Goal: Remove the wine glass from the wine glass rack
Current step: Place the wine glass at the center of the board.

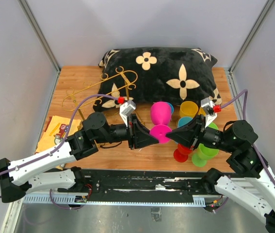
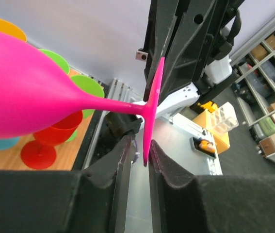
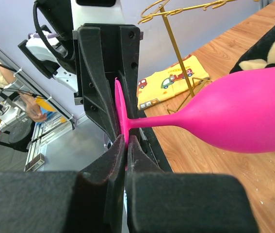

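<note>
Centrally, over the table, the pink wine glass (image 1: 160, 116) is clear of the wine glass rack (image 3: 177, 48), which stands well apart at the back left. I see the glass tipped, bowl toward the black flowered pillow (image 1: 176, 68), foot toward the arms. My right gripper (image 3: 126, 145) is clamped on the foot's rim. My left gripper (image 2: 141, 153) has its fingers slightly parted around that rim, a gap showing. Coloured goblets (image 1: 195, 150) stand just right of it.
</note>
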Tool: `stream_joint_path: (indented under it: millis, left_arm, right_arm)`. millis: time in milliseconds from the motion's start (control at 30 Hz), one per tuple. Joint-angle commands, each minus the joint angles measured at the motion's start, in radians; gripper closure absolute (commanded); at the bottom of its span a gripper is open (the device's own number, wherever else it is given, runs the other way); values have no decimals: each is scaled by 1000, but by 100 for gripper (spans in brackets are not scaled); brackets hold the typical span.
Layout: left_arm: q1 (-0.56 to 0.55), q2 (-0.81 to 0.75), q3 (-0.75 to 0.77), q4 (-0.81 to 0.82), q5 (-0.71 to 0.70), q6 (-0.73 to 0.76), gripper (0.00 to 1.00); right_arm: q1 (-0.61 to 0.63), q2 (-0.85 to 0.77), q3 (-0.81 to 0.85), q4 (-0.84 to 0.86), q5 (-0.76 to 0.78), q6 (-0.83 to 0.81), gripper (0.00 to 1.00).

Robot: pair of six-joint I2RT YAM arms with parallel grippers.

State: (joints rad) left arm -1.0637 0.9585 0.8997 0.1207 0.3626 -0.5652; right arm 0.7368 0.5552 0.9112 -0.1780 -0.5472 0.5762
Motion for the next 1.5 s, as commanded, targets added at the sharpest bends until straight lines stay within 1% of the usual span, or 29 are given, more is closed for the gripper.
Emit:
stream_joint_path:
  millis: [0,100,167,233,300,333,400,467,500,567,633,700,800,933,1033,1100,1167,1267,1333,1400,1433,1467]
  left_arm:
    - [-13,6,-15,129,15,-49,83]
    - [-15,-5,-26,121,-2,-36,93]
    - [-14,-23,-45,125,-14,-19,99]
    - [-17,-43,-65,129,-6,14,100]
    - [-20,-58,-81,115,21,73,100]
    - [-24,-62,-83,93,43,114,99]
    - [-45,-70,-84,24,93,248,100]
    - [-82,-93,-109,-38,100,406,100]
    - [-92,-108,-138,-49,119,471,100]
    - [-105,-140,-184,-69,177,594,100]
    - [-109,-161,-204,-95,181,652,99]
    - [-109,-172,-210,-134,211,712,99]
    - [-109,-173,-204,-210,254,756,100]
    - [-108,-192,-209,-232,268,772,100]
    - [-109,-216,-217,-230,261,782,99]
    - [-108,-228,-217,-238,250,791,100]
    - [-109,-235,-212,-253,238,801,99]
    - [-109,-242,-210,-272,193,805,100]
    - [-108,-245,-210,-288,145,814,99]
    - [-108,-246,-210,-305,96,819,98]
    - [-109,-247,-209,-312,78,824,94]
    - [-109,-248,-208,-317,59,826,92]
  right_arm:
    - [-1,-5,8,61,-32,-13,98]
    - [-1,-10,18,36,-14,-35,92]
    - [0,-14,29,13,7,-54,85]
    - [-1,-18,39,-12,39,-73,63]
    - [-1,-27,60,-54,103,-102,46]
    - [0,-30,75,-84,161,-116,40]
    - [-1,-30,117,-189,303,-135,31]
    - [-1,-9,168,-288,446,-134,28]
    - [-1,7,189,-331,492,-125,28]
    - [-1,52,224,-395,523,-115,26]
    - [-4,100,247,-439,507,-88,25]
    - [-24,139,246,-438,437,-65,24]
    - [-93,165,217,-389,260,-27,22]
    - [-182,226,191,-333,-40,-4,18]
    - [-189,266,172,-311,-146,11,18]
    - [-189,276,146,-265,-228,35,19]
    - [-189,284,121,-210,-297,56,23]
    - [-189,294,101,-144,-417,79,34]
    - [-189,290,95,-98,-481,96,43]
    - [-188,281,93,-75,-509,99,59]
    - [-188,275,95,-73,-513,94,68]
    - [-188,269,95,-74,-510,90,78]
